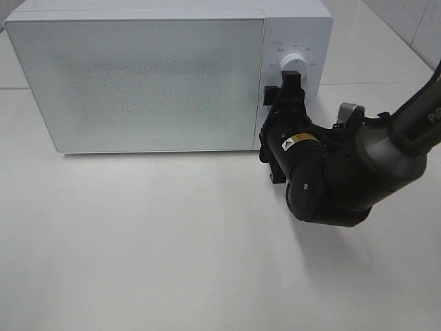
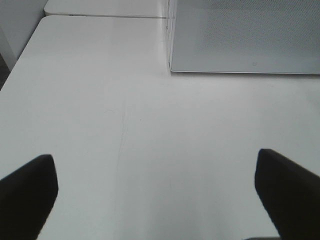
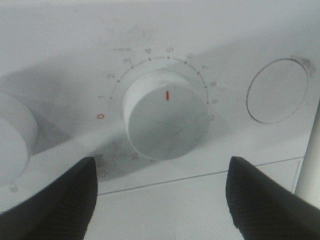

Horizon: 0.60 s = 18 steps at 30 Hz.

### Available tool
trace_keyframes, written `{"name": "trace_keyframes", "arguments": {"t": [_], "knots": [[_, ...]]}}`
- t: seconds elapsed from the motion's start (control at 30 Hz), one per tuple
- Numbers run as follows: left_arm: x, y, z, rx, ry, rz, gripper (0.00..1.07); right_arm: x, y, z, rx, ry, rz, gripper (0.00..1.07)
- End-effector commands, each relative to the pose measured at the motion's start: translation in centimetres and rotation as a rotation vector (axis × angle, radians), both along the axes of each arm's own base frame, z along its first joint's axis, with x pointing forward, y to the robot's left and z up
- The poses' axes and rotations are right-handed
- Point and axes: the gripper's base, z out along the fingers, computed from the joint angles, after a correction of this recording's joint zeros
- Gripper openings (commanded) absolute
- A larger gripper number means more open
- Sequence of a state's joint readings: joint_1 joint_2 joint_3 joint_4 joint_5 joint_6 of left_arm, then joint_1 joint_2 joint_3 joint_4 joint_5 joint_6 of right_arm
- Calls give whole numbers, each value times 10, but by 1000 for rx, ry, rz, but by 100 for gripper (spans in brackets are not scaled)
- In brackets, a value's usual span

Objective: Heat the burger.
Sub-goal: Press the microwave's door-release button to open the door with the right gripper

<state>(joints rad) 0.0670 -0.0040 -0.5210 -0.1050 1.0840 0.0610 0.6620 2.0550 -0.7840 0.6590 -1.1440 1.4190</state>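
The right gripper (image 3: 162, 192) is being shown with its jaws apart, one finger on either side of the microwave's dial (image 3: 166, 120) and neither touching it; nothing is being gripped. The dial's red mark is pointing between the 4 and the 5 on its scale. Whether the dial is about to be taken or is being let go cannot be told.

If it is to be turned, it is judged that the jaws should be centred on it, closed evenly on its rim, and rotated about its axis without the microwave (image 1: 138, 76) being pushed back. If it is being released, a straight pull away from the panel is advised, so the setting is not being nudged. A second knob (image 3: 12, 135) and a round button (image 3: 276, 90) are lying to either side of the dial and should be avoided.

The left gripper (image 2: 157, 192) is being shown with its jaws wide apart and empty, off the microwave's front corner at the end away from the panel.

The burger is not being shown in any view. The microwave's door (image 1: 138, 103) is shut and frosted, so the burger is probably inside, though that cannot be confirmed.

The microwave is being carried by a plain white table (image 1: 138, 241). Pale tiles (image 1: 406, 21) are being glimpsed behind the microwave's panel end.
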Motion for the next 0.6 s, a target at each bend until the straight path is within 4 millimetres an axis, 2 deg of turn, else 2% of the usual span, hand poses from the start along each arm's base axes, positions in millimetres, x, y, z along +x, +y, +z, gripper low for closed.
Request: {"name": "trace_keyframes", "arguments": {"t": [0.03,0.33,0.5,0.6], "knots": [[-2,0,0,-6,-24,0,100,-6,-2,4,-49,18,42,72],[-2,0,0,-6,-24,0,100,-25,-12,13,-153,72,113,71],[-2,0,0,-6,-24,0,100,-38,-15,23,-295,116,217,71],[-2,0,0,-6,-24,0,100,-45,-16,32,-465,161,357,71]]}}
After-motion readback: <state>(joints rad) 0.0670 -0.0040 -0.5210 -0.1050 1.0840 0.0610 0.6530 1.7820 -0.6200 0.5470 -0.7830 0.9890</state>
